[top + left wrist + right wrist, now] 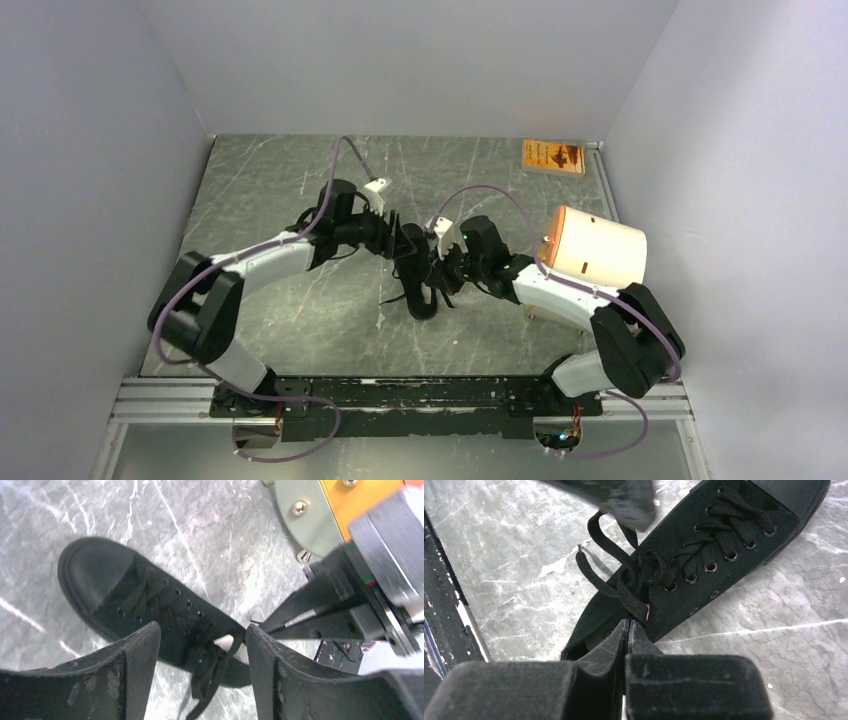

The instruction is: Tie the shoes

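Note:
The black low-top shoe (424, 298) lies mid-table between my two grippers, its laces loose. In the left wrist view the shoe (105, 587) points its toe to the upper left. My left gripper (202, 640) is open above the shoe's tongue end, and a loose lace loop (227, 662) hangs between its fingers without being gripped. In the right wrist view the shoe (724, 545) points its toe to the upper right. My right gripper (629, 624) is shut on a lace (634, 602) beside the shoe's opening. In the top view the left gripper (405, 245) and right gripper (441, 270) nearly touch.
A cream-and-orange curved cylinder (598, 247) stands at the right, close behind the right arm; its base shows in the left wrist view (320, 510). A small orange-brown box (553, 156) lies at the back right corner. White walls enclose the marble table (280, 180).

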Tool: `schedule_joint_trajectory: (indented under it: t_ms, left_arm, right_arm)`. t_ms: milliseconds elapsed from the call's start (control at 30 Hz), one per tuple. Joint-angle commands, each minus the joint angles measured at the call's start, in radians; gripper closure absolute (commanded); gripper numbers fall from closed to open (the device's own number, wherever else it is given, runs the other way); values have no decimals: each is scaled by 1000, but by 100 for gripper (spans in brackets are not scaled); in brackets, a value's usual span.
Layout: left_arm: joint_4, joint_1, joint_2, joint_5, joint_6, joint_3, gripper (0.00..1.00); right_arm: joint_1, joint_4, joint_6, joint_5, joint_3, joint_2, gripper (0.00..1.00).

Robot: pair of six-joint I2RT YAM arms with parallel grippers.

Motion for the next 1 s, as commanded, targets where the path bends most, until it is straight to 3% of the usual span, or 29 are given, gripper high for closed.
schedule_joint_trajectory:
  t_ms: [0, 200, 533, 967]
  left_arm:
    - [51, 8, 164, 157, -3, 104, 35]
    - [102, 5, 272, 253, -44, 99, 39]
    - [192, 5, 251, 318, -89, 8, 60]
    - [337, 6, 197, 338, -178, -60, 72]
  right_arm:
    - [-11, 39, 17, -2, -16, -35, 100]
    - [-19, 61, 40, -5, -15, -33, 100]
    - [-25, 76, 56, -15, 0, -4, 100]
    - [-25, 122, 127, -36, 11, 50, 100]
